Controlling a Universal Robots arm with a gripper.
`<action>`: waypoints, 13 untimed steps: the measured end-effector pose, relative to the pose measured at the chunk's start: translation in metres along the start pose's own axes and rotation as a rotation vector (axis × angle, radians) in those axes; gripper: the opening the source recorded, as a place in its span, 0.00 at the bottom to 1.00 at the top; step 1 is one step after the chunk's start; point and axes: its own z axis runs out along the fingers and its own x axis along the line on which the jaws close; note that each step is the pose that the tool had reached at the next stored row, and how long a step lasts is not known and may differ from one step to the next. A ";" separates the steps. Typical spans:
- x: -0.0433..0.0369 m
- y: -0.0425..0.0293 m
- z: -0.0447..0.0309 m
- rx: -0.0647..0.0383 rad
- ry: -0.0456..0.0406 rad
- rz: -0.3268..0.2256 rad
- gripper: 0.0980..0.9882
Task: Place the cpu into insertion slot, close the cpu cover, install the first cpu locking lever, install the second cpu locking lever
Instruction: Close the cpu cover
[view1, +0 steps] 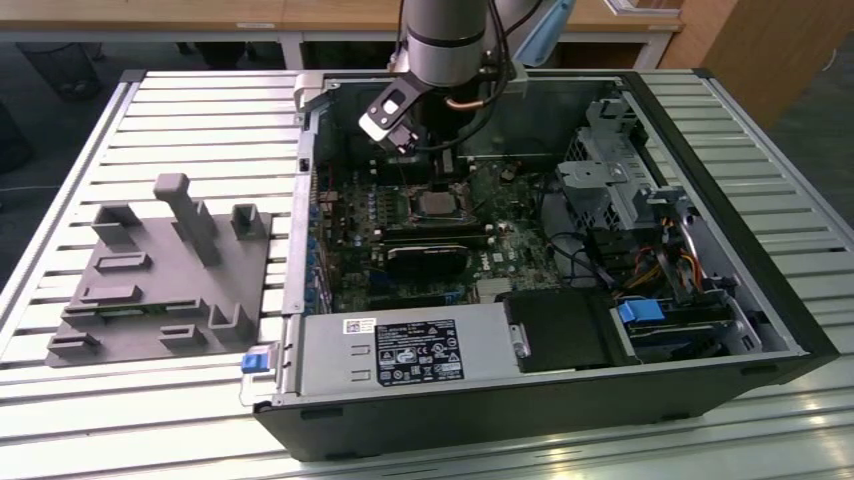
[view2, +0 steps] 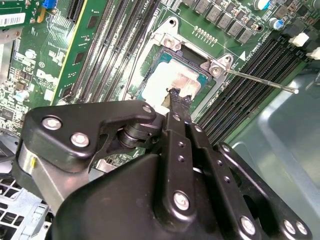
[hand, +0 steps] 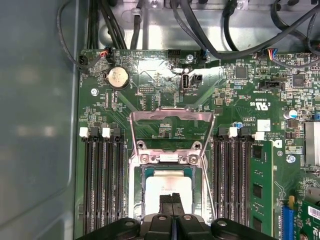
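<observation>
My arm (view1: 447, 40) comes straight down from above into the open computer case (view1: 767, 310), which lies on its side on the slatted table (view1: 187, 110). The wrist is bent so that my hand (view1: 438, 178) points down at the green board (hand: 150, 75). My fingers (hand: 167, 202) are pressed together, tip against tip, with nothing between them. In both wrist views the hand (view2: 175, 95) sits right over the cpu (hand: 167, 182), near the edge closest to me; whether the tips touch its metal top I cannot tell. The cpu lies flat in the insertion slot (hand: 145, 192), between the rows of long black memory slots (hand: 102, 185). The cpu cover (hand: 172, 116) stands swung up on its hinge, not closed. A thin lever rod (view2: 260, 80) sticks out free beside the slot. A grey holder block (view1: 160, 270) sits on the table at the exterior view's left, well apart from the case.
</observation>
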 end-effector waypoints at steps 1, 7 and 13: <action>0.0000 0.0000 -0.0004 0.000 0.0001 0.000 0.01; 0.0001 0.0002 -0.0024 0.000 0.0004 0.000 0.01; 0.0001 0.0002 -0.0036 0.000 0.0003 0.000 0.01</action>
